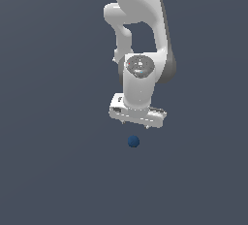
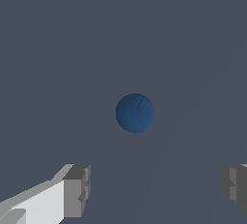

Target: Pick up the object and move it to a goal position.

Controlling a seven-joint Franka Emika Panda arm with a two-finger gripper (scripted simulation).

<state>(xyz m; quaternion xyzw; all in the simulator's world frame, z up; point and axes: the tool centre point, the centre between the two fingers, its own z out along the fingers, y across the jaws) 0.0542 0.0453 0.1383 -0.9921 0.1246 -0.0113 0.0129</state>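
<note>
A small dark blue ball (image 1: pixel 133 141) lies on the plain grey floor, just in front of and below the white arm's hand. In the wrist view the ball (image 2: pixel 135 113) sits near the middle of the picture, apart from both fingers. My gripper (image 2: pixel 155 187) is open and empty, its two grey fingertips (image 2: pixel 77 189) spread much wider than the ball. In the exterior view the gripper (image 1: pixel 138 122) hangs over the floor a little behind the ball, and its fingers are mostly hidden under the hand.
The flat grey floor (image 1: pixel 48 170) spreads all around. The white arm (image 1: pixel 138 35) rises behind the hand toward the top of the exterior view.
</note>
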